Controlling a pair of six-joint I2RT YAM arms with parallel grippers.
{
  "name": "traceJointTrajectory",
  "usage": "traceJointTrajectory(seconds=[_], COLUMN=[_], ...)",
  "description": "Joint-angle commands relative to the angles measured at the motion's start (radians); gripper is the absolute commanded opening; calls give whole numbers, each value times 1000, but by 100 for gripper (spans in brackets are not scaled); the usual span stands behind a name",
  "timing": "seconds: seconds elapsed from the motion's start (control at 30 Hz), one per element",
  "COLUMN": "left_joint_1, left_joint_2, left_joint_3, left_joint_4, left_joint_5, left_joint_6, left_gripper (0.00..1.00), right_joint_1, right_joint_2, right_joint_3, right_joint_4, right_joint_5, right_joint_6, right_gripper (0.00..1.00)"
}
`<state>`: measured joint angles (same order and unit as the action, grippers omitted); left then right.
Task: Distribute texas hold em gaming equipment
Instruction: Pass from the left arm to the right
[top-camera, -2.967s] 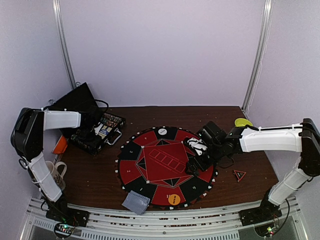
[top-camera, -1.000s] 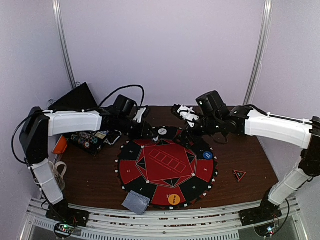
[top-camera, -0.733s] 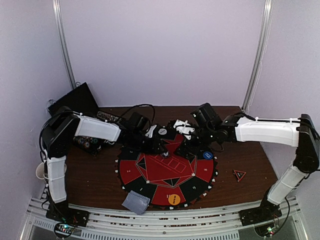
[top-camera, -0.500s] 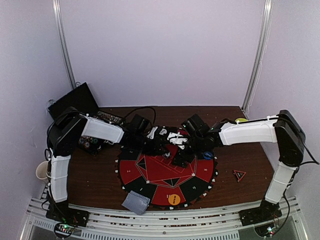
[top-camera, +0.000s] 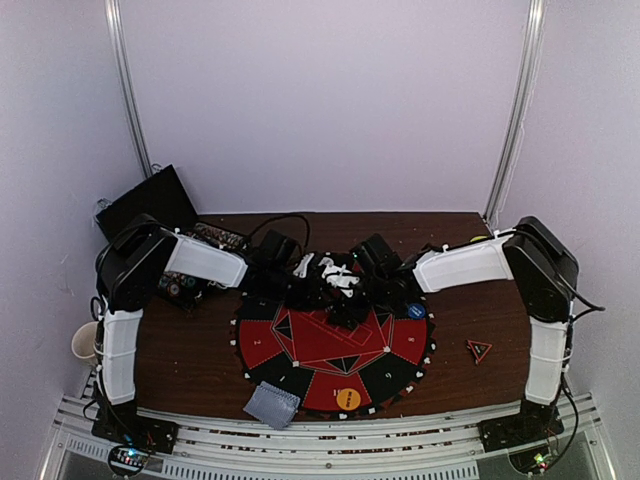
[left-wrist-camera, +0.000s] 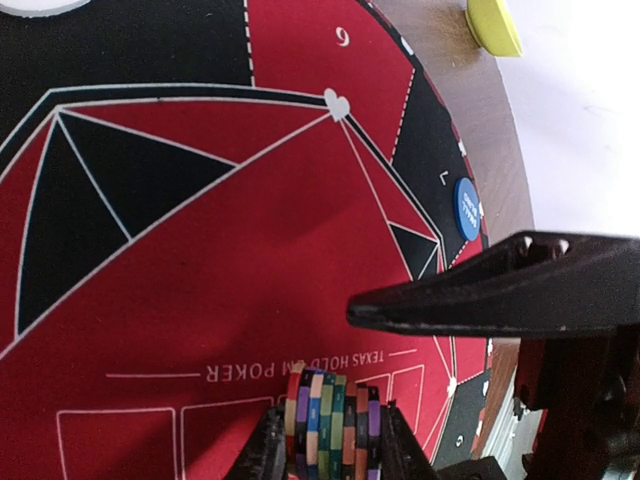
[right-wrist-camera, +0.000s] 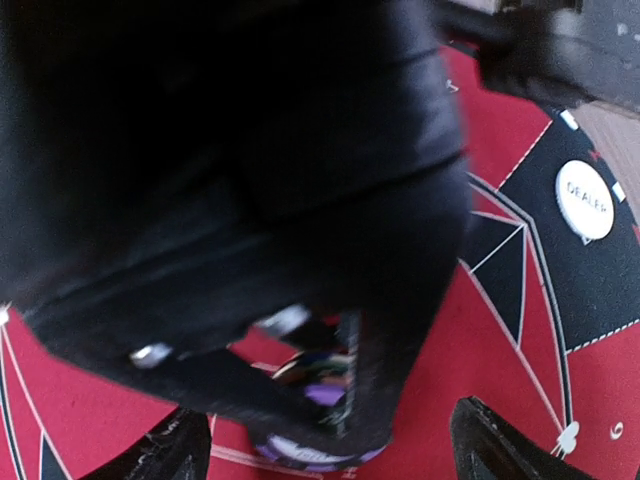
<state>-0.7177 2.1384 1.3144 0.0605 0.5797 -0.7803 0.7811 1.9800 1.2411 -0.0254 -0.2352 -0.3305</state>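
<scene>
A short stack of striped-edge poker chips (left-wrist-camera: 328, 425) stands on edge between my left gripper's (left-wrist-camera: 330, 452) fingers, which are shut on it just above the red middle of the round poker mat (top-camera: 262, 345). From above, both grippers meet over the mat's upper middle: the left gripper (top-camera: 316, 284) and the right gripper (top-camera: 347, 291). In the right wrist view my right gripper (right-wrist-camera: 328, 430) is open, its fingers (right-wrist-camera: 165, 452) wide apart on either side of the blurred black left gripper and the chips (right-wrist-camera: 322, 378). One right finger (left-wrist-camera: 500, 296) crosses the left wrist view.
A white dealer button (right-wrist-camera: 584, 200), a blue button (top-camera: 415, 311) and an orange button (top-camera: 348, 398) lie on the mat's rim. Grey-backed cards (top-camera: 271, 403) sit at the front edge. An open case of chips (top-camera: 185, 280), a white mug (top-camera: 85, 342), a red triangle (top-camera: 478, 348) and a yellow bowl (left-wrist-camera: 493, 25) surround it.
The left gripper has come from the case side to the mat's upper middle with the chips. The right arm has swung left, and its open jaws now straddle the left gripper.
</scene>
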Motion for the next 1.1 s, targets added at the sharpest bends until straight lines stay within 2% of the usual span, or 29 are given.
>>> traceJointTrajectory(seconds=[0.0, 0.13, 0.27, 0.33, 0.5, 0.83, 1.07], left_joint_1=[2, 10, 17, 20, 31, 41, 47], left_joint_2=[19, 23, 24, 24, 30, 40, 45], left_joint_3=[-18, -18, -27, -30, -30, -25, -20], left_joint_4=[35, 35, 35, 35, 33, 27, 21], left_joint_5=[-2, -1, -1, -4, -6, -3, -1], left_joint_6=[13, 13, 16, 18, 19, 23, 27], left_gripper=[0, 0, 0, 0, 0, 0, 0], right_joint_1=[-20, -20, -20, -20, -20, -40, -50], right_joint_2=[67, 100, 119, 125, 128, 103, 111], right_joint_3=[36, 50, 55, 53, 43, 11, 1], right_joint_4=[58, 85, 72, 55, 11, 29, 63], right_joint_5=[-26, -19, -28, -22, -14, -57, -82], right_joint_6=[36, 44, 28, 14, -24, -53, -57], right_gripper=[80, 68, 63, 63, 72, 80, 74])
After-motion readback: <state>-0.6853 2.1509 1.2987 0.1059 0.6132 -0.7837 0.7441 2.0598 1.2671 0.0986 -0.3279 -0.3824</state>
